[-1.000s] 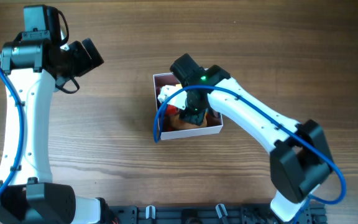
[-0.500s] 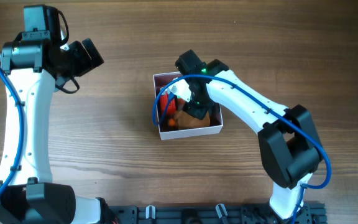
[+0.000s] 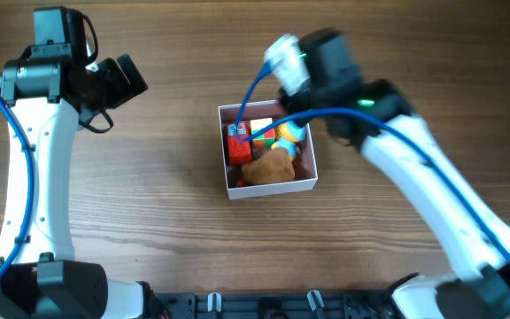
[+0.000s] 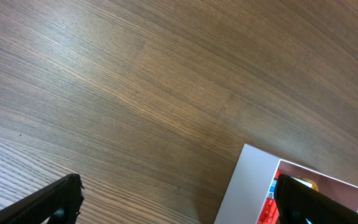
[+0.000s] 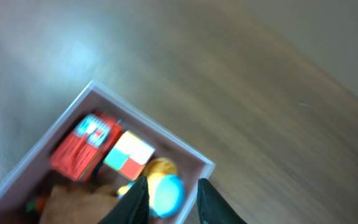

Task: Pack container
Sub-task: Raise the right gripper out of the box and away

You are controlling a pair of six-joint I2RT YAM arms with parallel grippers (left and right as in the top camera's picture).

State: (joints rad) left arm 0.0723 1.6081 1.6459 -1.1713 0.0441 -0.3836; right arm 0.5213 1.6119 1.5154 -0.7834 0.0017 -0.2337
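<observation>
The container (image 3: pixel 268 188), a small white-walled box with a pink inside, sits mid-table. It holds a red toy (image 3: pixel 239 143), a coloured cube (image 3: pixel 262 130), a blue and yellow toy (image 3: pixel 289 133) and a brown plush (image 3: pixel 268 168). In the right wrist view my right gripper (image 5: pixel 173 199) hangs above the box rim (image 5: pixel 166 134), its fingers apart and empty, with the blue toy (image 5: pixel 166 190) below them. That arm is blurred in the overhead view. My left gripper (image 4: pixel 182 199) is wide open above bare wood, left of the box wall (image 4: pixel 247 186).
The left arm (image 3: pixel 34 159) stands along the table's left side, and its gripper (image 3: pixel 127 75) is far from the box. The right arm (image 3: pixel 414 168) crosses from the lower right to above the box's far right corner. Bare wood surrounds the box.
My right gripper has risen out of the box and swung up and to the right, leaving the toys inside. The left arm has not moved.
</observation>
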